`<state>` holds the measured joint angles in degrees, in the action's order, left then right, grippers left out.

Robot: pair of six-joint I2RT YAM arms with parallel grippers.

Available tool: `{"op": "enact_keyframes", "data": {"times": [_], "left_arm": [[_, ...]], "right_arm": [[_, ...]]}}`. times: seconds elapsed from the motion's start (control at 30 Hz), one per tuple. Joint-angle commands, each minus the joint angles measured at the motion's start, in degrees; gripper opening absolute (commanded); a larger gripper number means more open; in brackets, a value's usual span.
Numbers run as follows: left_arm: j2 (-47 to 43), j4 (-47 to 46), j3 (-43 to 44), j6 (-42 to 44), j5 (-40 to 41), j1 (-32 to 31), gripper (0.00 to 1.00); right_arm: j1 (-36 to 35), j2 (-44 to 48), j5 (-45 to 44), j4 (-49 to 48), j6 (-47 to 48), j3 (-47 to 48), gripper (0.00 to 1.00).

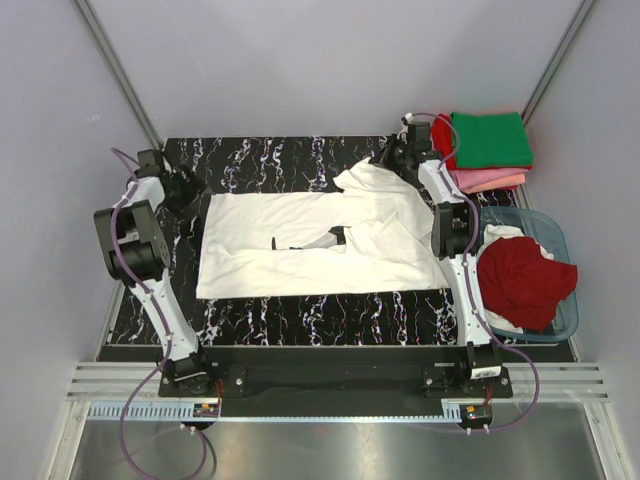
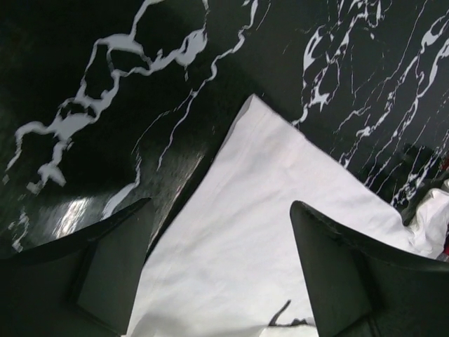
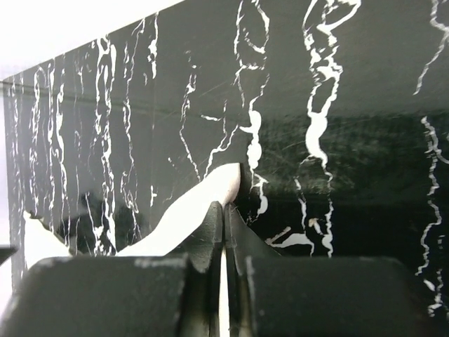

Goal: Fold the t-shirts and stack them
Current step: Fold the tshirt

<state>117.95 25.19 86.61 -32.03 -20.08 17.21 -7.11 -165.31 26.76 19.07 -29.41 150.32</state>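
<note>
One white t-shirt [image 1: 300, 250] lies spread flat across the middle of the black marbled surface [image 1: 300, 320], its black print [image 1: 330, 240] facing up near the centre. The right jaws are closed tight on a raised fold of its cloth [image 3: 189, 210] at the far right edge. The left jaws stand wide apart above the shirt's far left corner [image 2: 259, 133], holding nothing. At the far right sits a folded stack, with a green t-shirt [image 1: 490, 138] on top of red [image 1: 443, 135] and pink [image 1: 490, 181] ones. Nearer on the right, a blue-grey tub [image 1: 560, 245] holds a crumpled dark red t-shirt [image 1: 520, 280].
</note>
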Motion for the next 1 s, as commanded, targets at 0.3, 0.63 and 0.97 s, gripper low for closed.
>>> {"op": "enact_keyframes", "data": {"times": [0.3, 0.63, 0.97], "left_arm": [[12.1, 3.6, 17.7, 1.9, 10.3, -6.8, 0.73], [13.5, 5.8, 16.8, 1.9, 14.9, -9.0, 0.56], [17.3, 10.6, 23.6, 2.5, 17.6, -10.1, 0.08]], "right_arm": [[1.6, 4.7, 4.6, -2.3, -0.6, -7.4, 0.00], [2.5, 5.0, 7.1, -4.5, -2.5, -9.2, 0.00], [2.8, 4.6, 9.2, -5.9, -3.6, -9.3, 0.00]]}}
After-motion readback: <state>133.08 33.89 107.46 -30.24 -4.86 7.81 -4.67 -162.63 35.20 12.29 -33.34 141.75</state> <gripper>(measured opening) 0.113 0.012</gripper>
